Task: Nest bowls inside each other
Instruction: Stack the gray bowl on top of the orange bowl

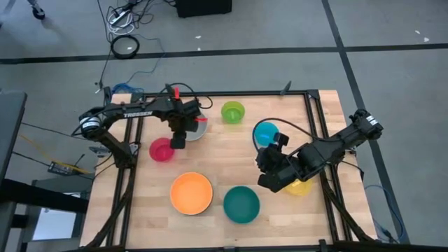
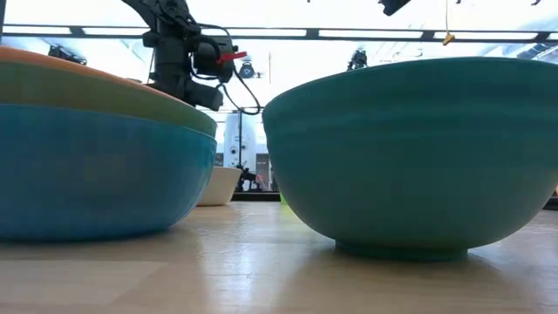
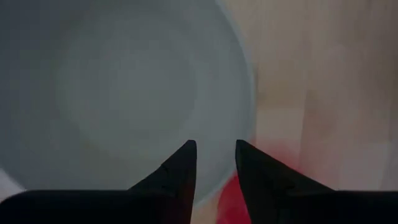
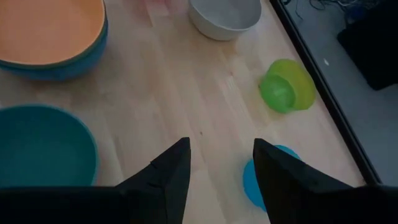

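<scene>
Already hovering, the left gripper (image 1: 178, 142) hangs over the near rim of the grey bowl (image 1: 197, 130), its jaws apart and empty, while the right gripper (image 1: 269, 183) waits with jaws partly open above the table (image 1: 210, 157), holding nothing.

Just beside that rim sits the pink-red bowl (image 1: 162, 150), so a careless descent could, I judge, knock it or tip the grey one, since these are light, smooth, rounded plastic shells that slide easily on the pale wood. Elsewhere, the orange bowl (image 1: 191, 193) already sits nested in a blue bowl (image 4: 56, 67), the teal bowl (image 1: 241, 204) stands alone beside it, the lime green bowl (image 1: 232, 111) rests toward the back, and the cyan bowl (image 1: 265, 132) and yellow bowl (image 1: 299, 187) flank the right arm.
</scene>
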### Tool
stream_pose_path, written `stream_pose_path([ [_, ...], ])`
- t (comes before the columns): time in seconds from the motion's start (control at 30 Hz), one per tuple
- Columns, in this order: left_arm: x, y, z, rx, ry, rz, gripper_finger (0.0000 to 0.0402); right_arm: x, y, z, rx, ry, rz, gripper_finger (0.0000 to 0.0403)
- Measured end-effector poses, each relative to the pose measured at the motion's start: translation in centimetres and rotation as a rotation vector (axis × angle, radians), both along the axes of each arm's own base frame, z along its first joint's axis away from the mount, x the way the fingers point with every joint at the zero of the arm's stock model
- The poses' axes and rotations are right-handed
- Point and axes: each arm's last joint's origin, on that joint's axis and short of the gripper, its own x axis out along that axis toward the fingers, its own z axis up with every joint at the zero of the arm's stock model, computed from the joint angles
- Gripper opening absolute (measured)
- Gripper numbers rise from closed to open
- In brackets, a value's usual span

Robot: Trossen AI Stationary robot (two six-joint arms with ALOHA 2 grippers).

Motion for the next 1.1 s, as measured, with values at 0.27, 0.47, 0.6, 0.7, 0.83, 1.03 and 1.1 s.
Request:
stream_pose_path([
  [0.27, -0.2, -0.3, 0.0, -0.058, 0.006, -0.004, 0.0134, 0.1, -0.2, -1.6, -0.011, 0.03, -0.015, 0.0162],
  [0.47, -0.5, -0.4, -0.8, -0.063, 0.022, 0.005, 0.0134, -0.1, -0.4, -3.2, -0.009, 0.053, -0.057, 0.0162],
  [0.6, -0.4, -0.4, -0.8, -0.059, 0.012, 0.008, 0.0134, -0.2, -0.4, -3.8, -0.009, 0.062, -0.075, 0.0161],
  [0.7, -0.1, -0.3, -0.7, -0.046, -0.019, 0.013, 0.0133, -0.2, -0.4, -3.9, -0.003, 0.057, -0.086, 0.0162],
  [0.83, 0.4, -0.1, -0.9, -0.038, -0.042, 0.017, 0.0132, -0.2, -0.4, -3.9, 0.001, 0.05, -0.087, 0.016],
  [1.03, 1.2, -0.1, -3.1, -0.073, 0.042, 0.028, 0.0132, -0.2, -0.4, -3.9, 0.004, 0.048, -0.089, 0.016],
  [1.1, 1.6, 0.1, -3.8, -0.074, 0.044, 0.027, 0.0132, -0.2, -0.3, -3.9, 0.004, 0.047, -0.088, 0.016],
])
